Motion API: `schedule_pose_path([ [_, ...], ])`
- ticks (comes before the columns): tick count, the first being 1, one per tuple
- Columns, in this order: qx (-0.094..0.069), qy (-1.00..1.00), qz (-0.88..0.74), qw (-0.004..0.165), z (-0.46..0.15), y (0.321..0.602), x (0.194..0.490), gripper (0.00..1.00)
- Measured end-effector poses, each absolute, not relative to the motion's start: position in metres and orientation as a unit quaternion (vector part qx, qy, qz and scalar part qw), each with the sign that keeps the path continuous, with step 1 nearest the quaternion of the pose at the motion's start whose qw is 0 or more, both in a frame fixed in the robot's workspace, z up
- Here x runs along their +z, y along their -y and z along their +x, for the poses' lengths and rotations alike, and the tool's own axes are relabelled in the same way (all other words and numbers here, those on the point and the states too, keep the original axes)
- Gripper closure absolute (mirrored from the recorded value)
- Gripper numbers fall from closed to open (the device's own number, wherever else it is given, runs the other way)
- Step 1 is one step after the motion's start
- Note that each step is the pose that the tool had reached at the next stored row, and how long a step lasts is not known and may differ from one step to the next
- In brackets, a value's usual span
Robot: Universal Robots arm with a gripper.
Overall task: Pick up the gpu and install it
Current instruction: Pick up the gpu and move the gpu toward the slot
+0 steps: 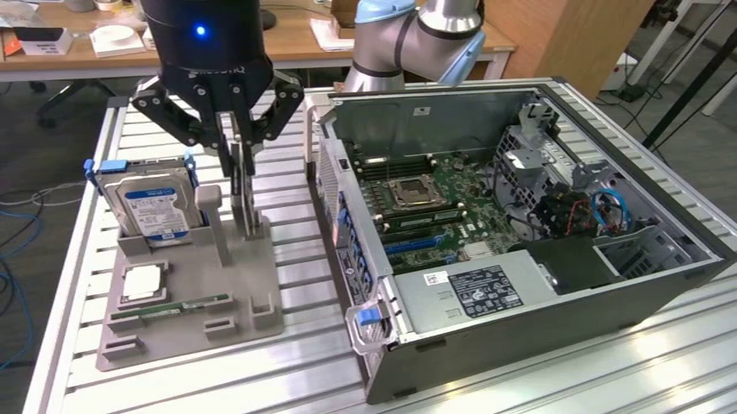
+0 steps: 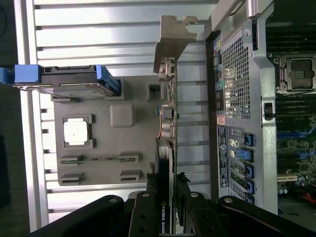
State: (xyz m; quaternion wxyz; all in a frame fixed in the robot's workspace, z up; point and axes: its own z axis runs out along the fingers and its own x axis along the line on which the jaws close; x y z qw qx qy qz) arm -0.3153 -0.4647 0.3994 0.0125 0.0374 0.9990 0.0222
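Single-arm workstation, seen from beside the slatted table (image 1: 311,371). The gripper (image 1: 240,142) is hanging over the grey parts holder (image 1: 190,297), its jaws partly closed and pinching the gpu (image 1: 244,194) by its two flat faces near the upper edge. The gpu is standing upright on edge, its lower edge meeting the holder just beside a grey post (image 1: 214,224); whether it is sitting in a slot or lifted clear cannot be told. In the wrist view the card is showing edge-on, its silvery bracket (image 2: 173,37) reaching past the holder's rim over the table. A hard drive (image 1: 155,207), processor (image 1: 141,282) and memory stick (image 1: 185,306) are resting in the holder. The open computer case (image 1: 519,285) is lying to the exterior view's right, its motherboard (image 1: 432,203) exposed.
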Motion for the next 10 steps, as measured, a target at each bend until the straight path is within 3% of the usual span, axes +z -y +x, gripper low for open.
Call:
schedule_pose_path([
  [10,0.022,-0.999,0.037,0.012,-0.3151,0.4647,0.4028,0.74],
])
